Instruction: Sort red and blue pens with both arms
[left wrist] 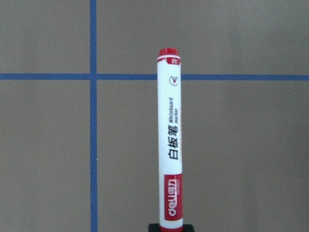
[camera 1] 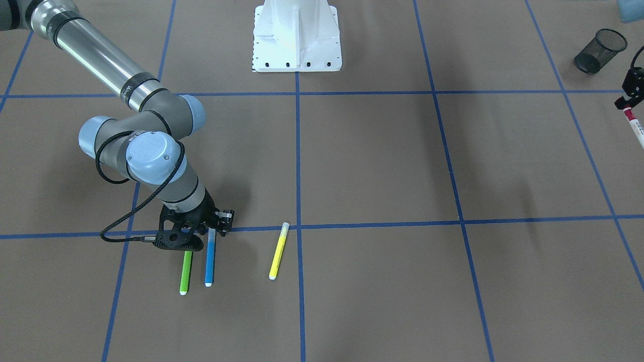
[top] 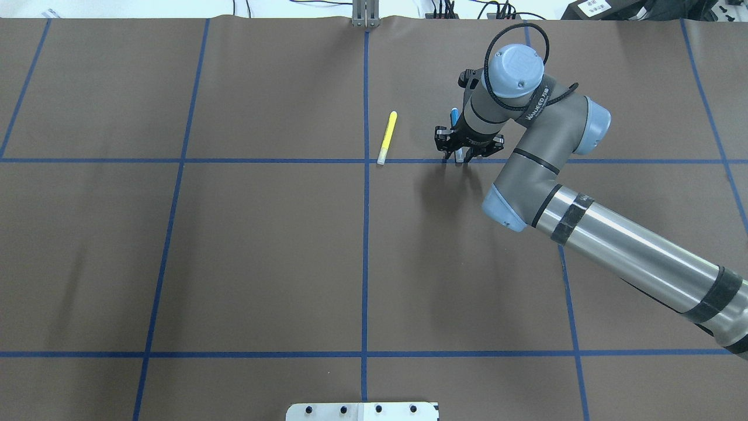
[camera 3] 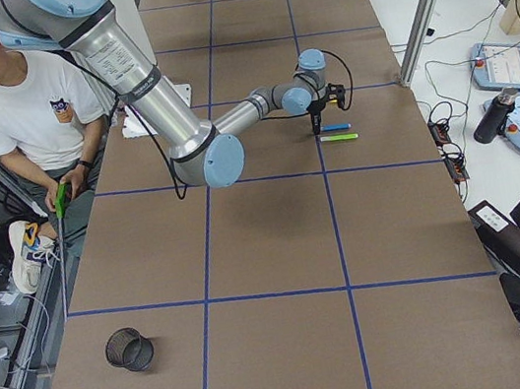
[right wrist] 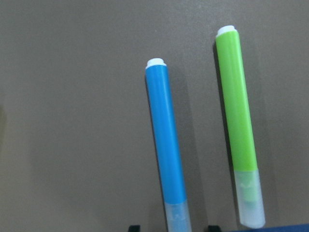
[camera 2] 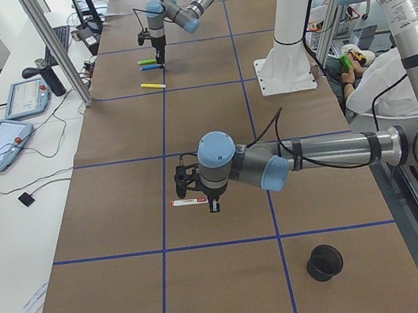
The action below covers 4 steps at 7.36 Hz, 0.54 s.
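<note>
The blue pen (camera 1: 209,261) lies on the brown mat, pale cap toward the robot. My right gripper (camera 1: 212,232) stands over that cap end, open, a fingertip on each side of the blue pen (right wrist: 165,140) in the right wrist view. The red marker (left wrist: 170,140), white-barrelled with a printed label, sticks out from my left gripper (camera 1: 629,102), which is shut on its red end. It is held above the mat at the front-facing view's right edge. The same red marker (camera 2: 188,202) shows under the near arm in the exterior left view.
A lime green pen (camera 1: 185,272) lies close beside the blue one, and a yellow pen (camera 1: 278,251) lies farther toward the centre line. A black mesh cup (camera 1: 600,50) stands upright near the left arm. The white pedestal (camera 1: 297,35) stands at the back. A seated person (camera 3: 20,105) is beside the table.
</note>
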Each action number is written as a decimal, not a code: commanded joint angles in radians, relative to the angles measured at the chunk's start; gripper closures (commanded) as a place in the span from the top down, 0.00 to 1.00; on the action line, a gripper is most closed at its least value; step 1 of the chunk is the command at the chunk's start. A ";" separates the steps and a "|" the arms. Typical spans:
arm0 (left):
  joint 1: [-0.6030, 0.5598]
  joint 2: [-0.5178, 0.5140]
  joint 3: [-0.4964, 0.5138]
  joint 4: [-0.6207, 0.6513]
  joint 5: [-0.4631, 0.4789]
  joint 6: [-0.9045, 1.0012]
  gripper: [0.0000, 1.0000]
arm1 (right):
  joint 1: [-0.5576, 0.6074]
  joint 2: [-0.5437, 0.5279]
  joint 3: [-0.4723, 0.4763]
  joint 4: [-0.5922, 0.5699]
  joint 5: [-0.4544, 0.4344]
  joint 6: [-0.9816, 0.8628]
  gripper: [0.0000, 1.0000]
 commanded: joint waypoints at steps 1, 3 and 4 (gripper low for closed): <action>-0.011 0.070 -0.019 0.000 -0.002 0.019 0.00 | -0.003 0.001 0.000 -0.001 -0.001 -0.004 0.10; -0.014 0.128 -0.038 0.001 -0.008 0.025 0.00 | -0.006 -0.002 0.001 -0.001 -0.001 -0.006 0.00; -0.014 0.141 -0.036 0.021 -0.052 0.026 0.00 | -0.004 -0.002 0.003 0.001 -0.001 -0.006 0.00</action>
